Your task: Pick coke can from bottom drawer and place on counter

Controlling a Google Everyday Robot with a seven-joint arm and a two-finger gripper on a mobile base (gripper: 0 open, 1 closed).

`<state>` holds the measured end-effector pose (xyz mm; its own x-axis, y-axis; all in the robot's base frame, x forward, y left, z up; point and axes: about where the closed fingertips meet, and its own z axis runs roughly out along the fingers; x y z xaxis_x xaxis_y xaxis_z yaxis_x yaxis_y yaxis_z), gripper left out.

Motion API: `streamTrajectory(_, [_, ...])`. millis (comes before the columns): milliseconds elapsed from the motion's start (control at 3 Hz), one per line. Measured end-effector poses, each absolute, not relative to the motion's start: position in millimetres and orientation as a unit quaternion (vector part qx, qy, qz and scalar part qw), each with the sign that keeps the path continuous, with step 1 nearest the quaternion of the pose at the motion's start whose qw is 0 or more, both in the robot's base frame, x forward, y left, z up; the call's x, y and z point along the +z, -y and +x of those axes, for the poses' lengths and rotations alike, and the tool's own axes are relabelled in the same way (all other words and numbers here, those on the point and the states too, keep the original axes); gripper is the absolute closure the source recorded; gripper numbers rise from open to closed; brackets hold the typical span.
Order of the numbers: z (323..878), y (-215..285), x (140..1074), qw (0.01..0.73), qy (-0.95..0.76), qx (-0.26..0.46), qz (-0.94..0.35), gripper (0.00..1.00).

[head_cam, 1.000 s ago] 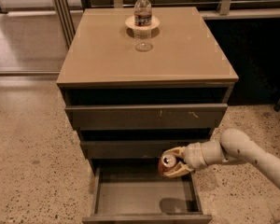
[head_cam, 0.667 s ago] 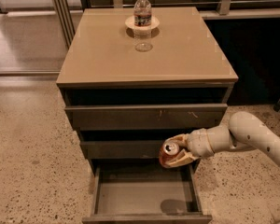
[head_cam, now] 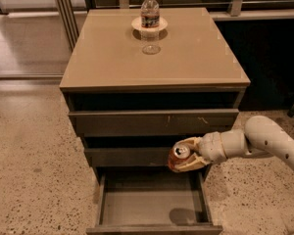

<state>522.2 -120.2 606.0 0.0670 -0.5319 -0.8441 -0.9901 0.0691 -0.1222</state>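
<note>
The coke can point(head_cam: 179, 153), red-brown with a silver top, is held in my gripper point(head_cam: 185, 155), which is shut on it. The can hangs above the right rear part of the open bottom drawer point(head_cam: 152, 204), in front of the middle drawer's face. The drawer is pulled out and its floor is bare. The tan counter point(head_cam: 186, 58) lies well above the can. My pale arm point(head_cam: 264, 141) reaches in from the right.
A clear water bottle point(head_cam: 150, 11) stands in front of a small white plate point(head_cam: 149, 23) at the counter's back middle. The two upper drawers point(head_cam: 152, 124) are shut. Speckled floor surrounds the cabinet; a dark wall lies to the right.
The gripper has lifted the can a little higher and slightly right, from just above the drawer to the level of the middle drawer's face. The arm's elbow has risen.
</note>
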Motion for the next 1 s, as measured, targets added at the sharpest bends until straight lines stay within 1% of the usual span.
streamTrajectory(333, [534.0,124.0,665.1,0.406,-0.620,0.286,-0.607,1.00])
streamTrajectory(667, [549.7,131.2,746.4,0.411,-0.620,0.264,-0.613,1.00])
streamTrajectory(1000, [568.1,134.5,835.0,0.396,-0.628,0.239,-0.626,1.00])
